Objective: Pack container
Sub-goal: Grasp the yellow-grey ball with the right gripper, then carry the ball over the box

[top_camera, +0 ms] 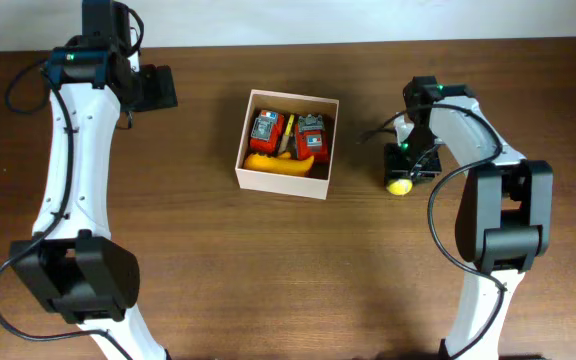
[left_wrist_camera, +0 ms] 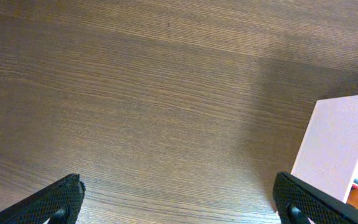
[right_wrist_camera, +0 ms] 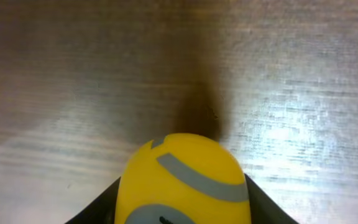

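Robot test bench: wood-grain table [top_camera: 218, 280], two mounted white arms [top_camera: 60, 180], plain wall [top_camera: 268, 18].

Square shallow white-walled cardboard container [top_camera: 280, 182] sits mid-table on brown wood table [top_camera: 218, 260]. Inside: two red boxy toys [top_camera: 265, 128] side by side, yellow plastic banana [top_camera: 278, 163] at near wall. Yellow grey-striped round toy [top_camera: 399, 186] on table R of container, apart from it, between right gripper [top_camera: 406, 176] fingers.

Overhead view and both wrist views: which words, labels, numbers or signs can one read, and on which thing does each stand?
No text is readable in any view.
Red toys in the container: pale front panels, too small to tell if they carry print.
Yellow toy: only grey stripes, no letters visible.
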`<state>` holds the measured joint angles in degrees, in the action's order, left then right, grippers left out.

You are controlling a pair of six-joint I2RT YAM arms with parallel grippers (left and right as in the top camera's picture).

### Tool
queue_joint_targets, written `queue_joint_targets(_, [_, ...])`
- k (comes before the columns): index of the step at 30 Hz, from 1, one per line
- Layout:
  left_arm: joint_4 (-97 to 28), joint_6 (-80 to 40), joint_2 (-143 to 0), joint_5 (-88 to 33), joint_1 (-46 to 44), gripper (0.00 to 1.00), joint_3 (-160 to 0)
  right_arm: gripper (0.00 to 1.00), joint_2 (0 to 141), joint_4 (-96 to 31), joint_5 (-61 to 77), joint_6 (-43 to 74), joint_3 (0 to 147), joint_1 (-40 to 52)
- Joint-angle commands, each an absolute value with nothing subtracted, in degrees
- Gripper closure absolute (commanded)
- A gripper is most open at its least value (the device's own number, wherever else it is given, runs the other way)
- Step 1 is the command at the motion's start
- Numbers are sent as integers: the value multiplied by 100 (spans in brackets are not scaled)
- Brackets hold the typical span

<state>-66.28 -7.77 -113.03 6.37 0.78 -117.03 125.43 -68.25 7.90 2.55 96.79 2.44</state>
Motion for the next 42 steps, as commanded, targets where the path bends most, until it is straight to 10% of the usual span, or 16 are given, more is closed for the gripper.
queue_joint_targets(1, [-6628,-827,-11153,622,91,1,-11808,55,12431,-7019,904,233,10219,261])
queue_joint_targets(18, [-6628,-827,-11153,622,91,1,-11808,55,12379,-8193,829,-427,13015,1411])
queue_joint_targets(42, [-6628,-827,-11153,622,91,1,-11808,55,13386,-6748,580,-427,12943,2663])
